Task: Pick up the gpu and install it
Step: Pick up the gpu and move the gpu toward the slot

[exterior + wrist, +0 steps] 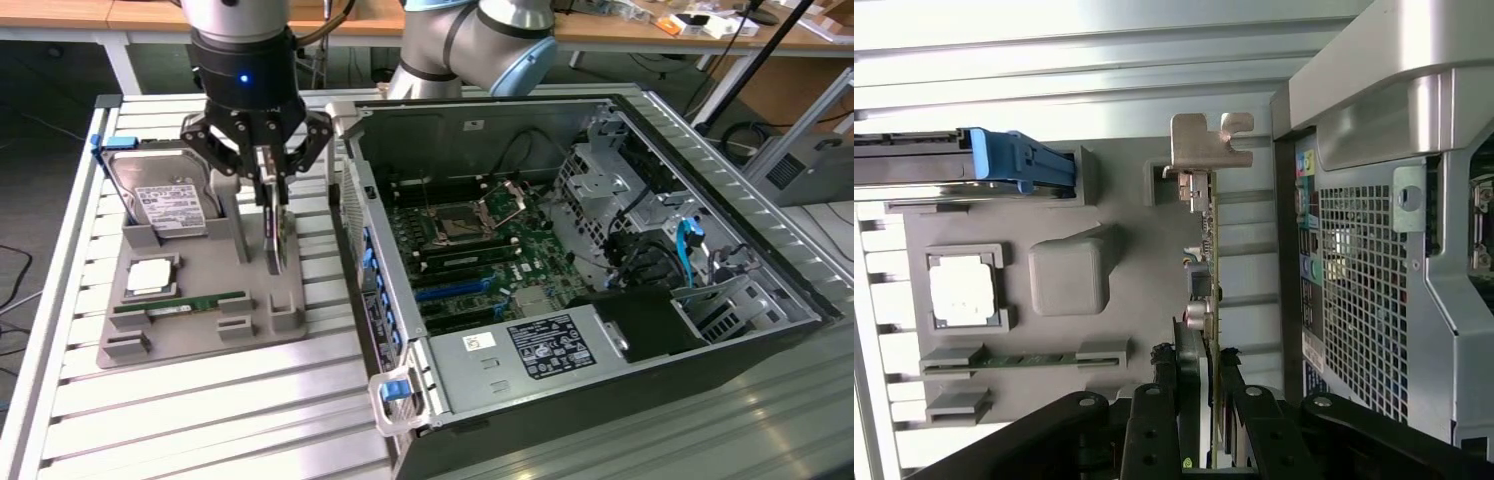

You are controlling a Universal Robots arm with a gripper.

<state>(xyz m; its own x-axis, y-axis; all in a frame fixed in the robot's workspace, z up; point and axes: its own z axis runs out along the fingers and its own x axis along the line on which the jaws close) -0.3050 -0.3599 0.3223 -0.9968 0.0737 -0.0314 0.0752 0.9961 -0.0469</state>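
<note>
The place is showing itself as a robotics lab: a robot arm (481, 50) is standing over a slatted aluminium table (200, 420), an opened computer case (747, 200) is lying along its edge on the exterior view's right, the gripper is holding the gpu (276, 235) above a grey fixture, and wooden benches (614, 42) are standing behind.

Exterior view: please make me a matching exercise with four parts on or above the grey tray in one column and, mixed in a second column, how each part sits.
Column one
1. graphics card
2. hard drive
3. memory stick
4. processor chip

Column two
A. stands on its long edge between two holders of the grey tray
B. propped up, white label showing
C. hangs upright, held in the gripper
D. square and silvery, in a square recess

Pairs: 1-C, 2-B, 3-A, 4-D
</note>
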